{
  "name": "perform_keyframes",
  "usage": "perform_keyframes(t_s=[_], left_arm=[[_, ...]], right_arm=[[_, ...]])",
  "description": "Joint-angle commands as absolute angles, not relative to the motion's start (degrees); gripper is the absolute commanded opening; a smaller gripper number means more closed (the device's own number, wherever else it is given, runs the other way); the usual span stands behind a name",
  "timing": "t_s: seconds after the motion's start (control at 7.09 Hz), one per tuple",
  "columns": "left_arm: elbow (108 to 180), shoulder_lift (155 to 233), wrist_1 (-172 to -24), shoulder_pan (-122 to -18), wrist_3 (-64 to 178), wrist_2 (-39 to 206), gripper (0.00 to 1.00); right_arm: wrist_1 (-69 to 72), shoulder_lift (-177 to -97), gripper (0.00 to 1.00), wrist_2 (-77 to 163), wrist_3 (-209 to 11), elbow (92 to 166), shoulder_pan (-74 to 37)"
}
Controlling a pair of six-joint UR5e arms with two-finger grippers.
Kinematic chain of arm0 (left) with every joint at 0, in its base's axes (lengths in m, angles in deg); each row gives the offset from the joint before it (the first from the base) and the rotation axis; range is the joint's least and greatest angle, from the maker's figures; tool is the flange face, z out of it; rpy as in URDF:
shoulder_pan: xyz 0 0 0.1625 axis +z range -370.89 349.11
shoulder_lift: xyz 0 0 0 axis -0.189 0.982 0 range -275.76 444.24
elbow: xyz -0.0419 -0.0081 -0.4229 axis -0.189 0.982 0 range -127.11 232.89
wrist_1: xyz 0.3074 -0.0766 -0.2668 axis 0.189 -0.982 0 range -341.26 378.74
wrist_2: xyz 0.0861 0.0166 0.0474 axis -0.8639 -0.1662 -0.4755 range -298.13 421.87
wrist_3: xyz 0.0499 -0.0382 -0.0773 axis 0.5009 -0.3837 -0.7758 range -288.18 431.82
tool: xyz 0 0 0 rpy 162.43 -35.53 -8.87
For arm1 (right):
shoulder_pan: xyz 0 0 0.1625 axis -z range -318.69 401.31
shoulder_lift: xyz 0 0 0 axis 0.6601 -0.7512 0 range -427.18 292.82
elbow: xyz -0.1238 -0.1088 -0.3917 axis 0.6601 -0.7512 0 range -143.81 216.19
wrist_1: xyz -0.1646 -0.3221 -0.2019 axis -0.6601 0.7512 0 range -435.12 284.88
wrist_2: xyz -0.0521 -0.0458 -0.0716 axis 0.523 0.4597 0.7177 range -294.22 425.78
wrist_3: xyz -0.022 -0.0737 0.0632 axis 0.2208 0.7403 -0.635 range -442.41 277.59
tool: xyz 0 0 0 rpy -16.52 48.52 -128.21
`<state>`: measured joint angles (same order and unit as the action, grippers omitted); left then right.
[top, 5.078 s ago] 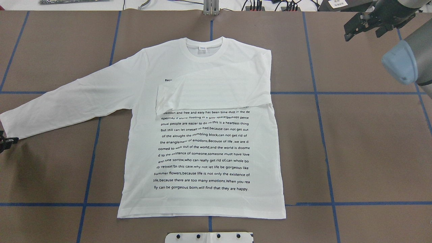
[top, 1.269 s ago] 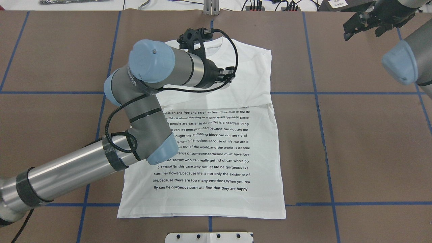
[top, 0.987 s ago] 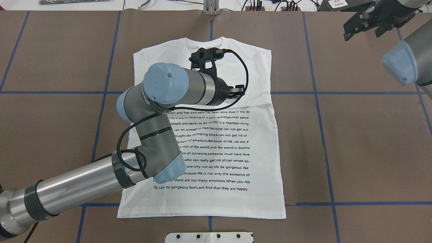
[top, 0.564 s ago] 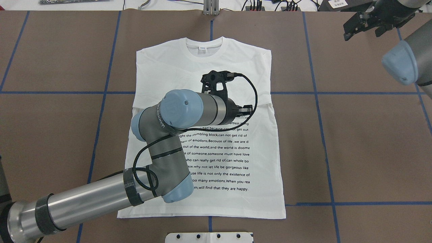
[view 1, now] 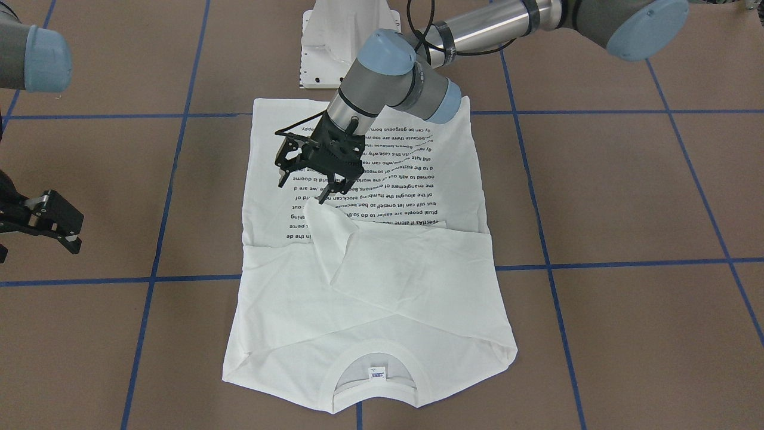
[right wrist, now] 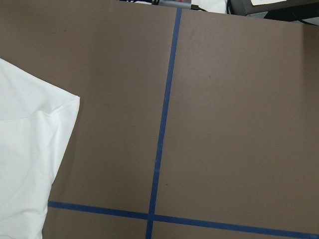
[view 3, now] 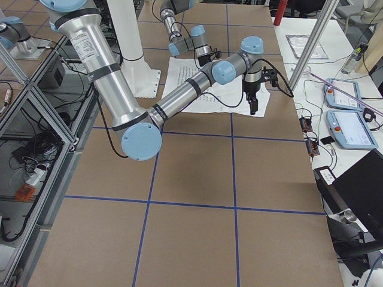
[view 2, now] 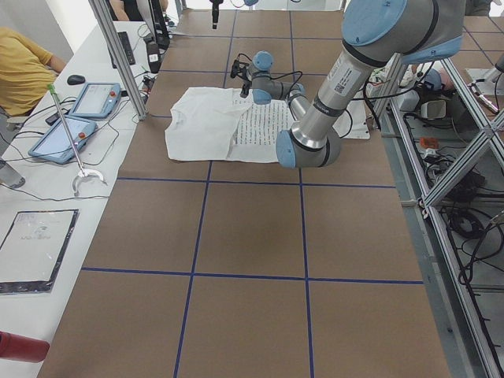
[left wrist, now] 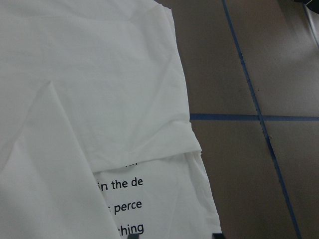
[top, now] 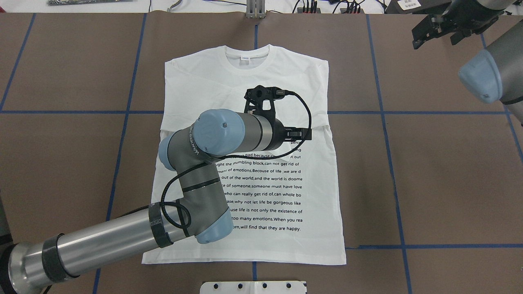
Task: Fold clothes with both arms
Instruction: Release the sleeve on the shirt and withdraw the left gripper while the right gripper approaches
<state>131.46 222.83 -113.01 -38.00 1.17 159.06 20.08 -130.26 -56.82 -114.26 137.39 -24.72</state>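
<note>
The white T-shirt [top: 269, 183] lies flat, printed text up, collar [view 1: 371, 358] toward the table's far side. Both sleeves are folded across the chest. The left sleeve's cuff [view 1: 319, 224] rests on the top text lines, slightly raised. My left gripper [view 1: 303, 191] hovers over that cuff, open, fingertips well above the cloth; from overhead the left gripper [top: 300, 133] sits over the shirt's middle. The left wrist view shows folded sleeve cloth [left wrist: 99, 99] over text. My right gripper [top: 435, 41] hangs open beyond the shirt's right shoulder, off the T-shirt [right wrist: 25, 149].
The brown table cover [top: 449, 183] carries a grid of blue tape lines [top: 380, 112]. The white pedestal mount [view 1: 334, 48] stands at the robot's side, by the shirt's hem. A seated person [view 2: 24, 67] and tablets [view 2: 94, 98] are at a side bench.
The left sleeve, stretched out to the left five seconds ago, was carried across the chest by my left arm. The left gripper has since opened and the cuff lies on the shirt. The right arm barely moved.
</note>
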Motion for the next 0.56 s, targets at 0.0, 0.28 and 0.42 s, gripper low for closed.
perform_keyframes(t_s=[0.0, 0.28, 0.42], left_arm=[[132.9, 221.0, -109.3, -42.3, 5.8, 162.9, 1.0], [134.6, 216.5, -109.2, -50.0, 13.9, 170.1, 1.0], [138.7, 211.0, -109.2, -53.7, 19.1, 173.9, 1.0]], right_arm=[[18.8, -129.6, 1.0, -55.8, -116.1, 137.3, -22.7], [17.4, -126.6, 1.0, -51.7, -123.4, 136.7, -17.3], [17.5, -123.8, 1.0, -46.9, -129.0, 135.5, -13.1]])
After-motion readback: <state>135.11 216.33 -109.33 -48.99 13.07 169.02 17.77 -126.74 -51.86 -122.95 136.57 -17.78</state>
